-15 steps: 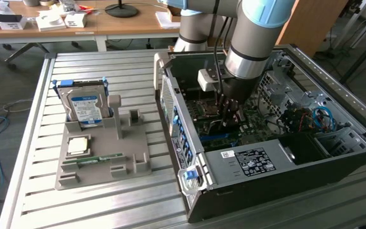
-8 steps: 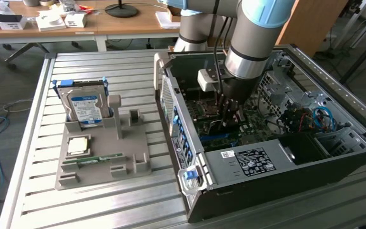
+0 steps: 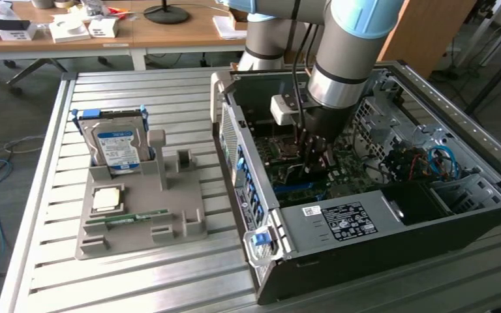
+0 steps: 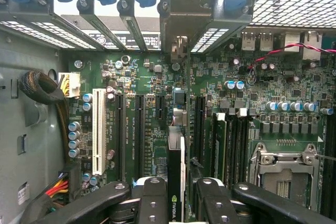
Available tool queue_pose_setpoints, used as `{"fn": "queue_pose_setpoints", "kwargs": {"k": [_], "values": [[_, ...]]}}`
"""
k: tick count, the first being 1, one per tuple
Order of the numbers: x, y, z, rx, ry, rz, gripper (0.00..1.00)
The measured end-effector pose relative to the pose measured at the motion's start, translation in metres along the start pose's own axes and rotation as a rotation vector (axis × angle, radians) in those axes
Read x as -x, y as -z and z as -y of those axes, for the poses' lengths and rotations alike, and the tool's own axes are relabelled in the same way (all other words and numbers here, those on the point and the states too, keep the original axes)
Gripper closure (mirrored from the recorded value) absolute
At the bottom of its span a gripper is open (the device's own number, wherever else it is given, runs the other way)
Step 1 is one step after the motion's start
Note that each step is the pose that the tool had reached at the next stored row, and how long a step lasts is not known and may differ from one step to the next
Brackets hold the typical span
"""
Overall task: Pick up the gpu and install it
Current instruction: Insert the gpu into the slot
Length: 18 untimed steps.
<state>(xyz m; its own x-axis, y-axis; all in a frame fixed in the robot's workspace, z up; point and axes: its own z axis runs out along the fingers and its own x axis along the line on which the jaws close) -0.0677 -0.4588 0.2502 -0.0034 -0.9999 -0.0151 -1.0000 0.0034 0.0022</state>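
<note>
The gpu [image 4: 176, 169] shows edge-on in the wrist view as a thin dark card with a green logo near my fingers. Its metal bracket [image 4: 182, 17] reaches the rear slot openings of the case. My gripper [image 4: 179, 196] is shut on the card, one black finger [image 4: 152, 198] on each side. The card stands over the motherboard [image 4: 131, 77], between two long black expansion slots [image 4: 140, 129]. I cannot tell whether it touches the board. In the exterior view my gripper [image 3: 313, 155] points straight down inside the open computer case [image 3: 338, 222].
On the exterior view's left, a grey holder [image 3: 181, 215] on the slatted table carries a hard drive [image 3: 115, 147], a processor [image 3: 107, 199] and a green memory stick [image 3: 128, 216]. Inside the case are a white slot [image 4: 97, 129], a processor socket [image 4: 283, 166] and cable bundles [image 4: 44, 93].
</note>
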Motion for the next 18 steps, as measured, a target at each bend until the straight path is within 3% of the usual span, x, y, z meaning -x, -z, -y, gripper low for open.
{"fn": "queue_pose_setpoints", "kwargs": {"k": [18], "values": [[-0.0002,0.0000,0.0000,-0.0003,-0.015,0.0001,0.74]]}}
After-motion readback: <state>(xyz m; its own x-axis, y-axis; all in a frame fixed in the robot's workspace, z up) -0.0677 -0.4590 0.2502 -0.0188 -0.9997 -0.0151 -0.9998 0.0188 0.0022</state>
